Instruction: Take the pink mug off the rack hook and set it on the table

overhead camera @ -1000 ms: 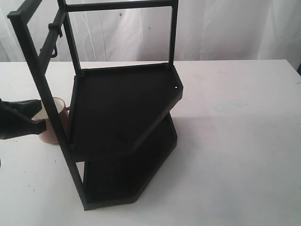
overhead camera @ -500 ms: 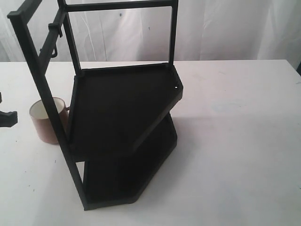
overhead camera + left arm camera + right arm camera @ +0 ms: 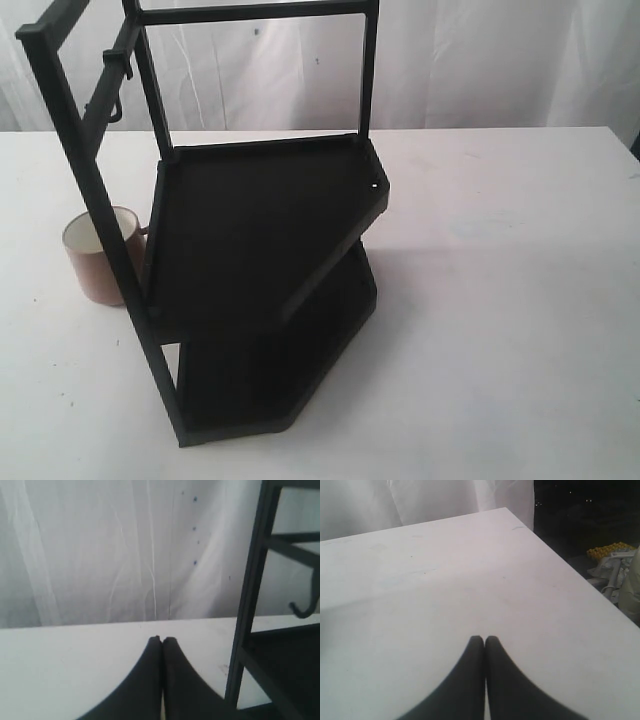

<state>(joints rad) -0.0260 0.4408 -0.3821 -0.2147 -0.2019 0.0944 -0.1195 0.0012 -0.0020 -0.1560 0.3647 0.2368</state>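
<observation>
Left claw (image 3: 161,641) is pinched shut with nothing between its fingertips, hanging over the table (image 3: 75,660) near the rack (image 3: 248,605). The right claw (image 3: 484,640) is closed and empty too. The pink mug (image 3: 90,265) stands upright on the table, just beside the rack's front post, with neither claw near it.

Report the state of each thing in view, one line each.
pink mug: upright on the table, mouth up, no gripper on it.
rack: standing upright on the table.
hook: nothing hanging on it.
left gripper: shut, holding nothing.
right gripper: shut, holding nothing.
</observation>
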